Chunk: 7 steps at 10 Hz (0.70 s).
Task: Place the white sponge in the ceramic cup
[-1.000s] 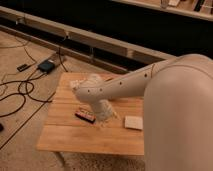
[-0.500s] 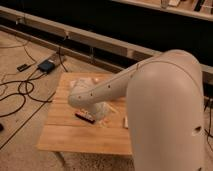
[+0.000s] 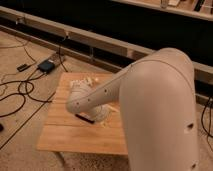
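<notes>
My pale arm reaches from the right across the wooden table and covers most of its right half. My gripper hangs below the arm's rounded end, over the middle of the table and mostly hidden by the arm. The white sponge, which lay near the table's right edge, is hidden behind the arm. The ceramic cup is not visible either. A black-and-red bar lies on the table just under the gripper.
A whitish package lies at the table's far edge. A black box and cables lie on the floor to the left. A long dark bench with a pale rail runs behind the table.
The arm has swung further over the table and now fills more of the view. It covers the white sponge, which was in plain sight a second ago.
</notes>
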### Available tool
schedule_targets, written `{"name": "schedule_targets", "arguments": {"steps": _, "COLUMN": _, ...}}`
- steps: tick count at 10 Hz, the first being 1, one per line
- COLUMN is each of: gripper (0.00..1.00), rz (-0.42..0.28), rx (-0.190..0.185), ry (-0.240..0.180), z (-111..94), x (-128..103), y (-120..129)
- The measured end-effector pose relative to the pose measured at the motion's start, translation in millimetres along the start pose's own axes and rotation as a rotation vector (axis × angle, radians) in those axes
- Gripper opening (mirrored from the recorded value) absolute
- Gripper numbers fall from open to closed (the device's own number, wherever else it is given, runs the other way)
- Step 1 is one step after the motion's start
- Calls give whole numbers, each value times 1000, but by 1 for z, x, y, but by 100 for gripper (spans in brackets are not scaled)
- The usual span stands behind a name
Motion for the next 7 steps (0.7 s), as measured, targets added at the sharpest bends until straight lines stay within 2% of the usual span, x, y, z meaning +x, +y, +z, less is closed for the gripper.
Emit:
{"name": "schedule_targets", "arguments": {"steps": 4, "gripper": 65, "rz": 0, "rx": 0, "ry": -3, "z": 0, "x": 0, "y": 0}}
{"name": "schedule_targets", "arguments": {"steps": 7, "gripper": 65, "rz": 9, "rx": -33, "ry": -23, "z": 24, "x": 13, "y": 8}}
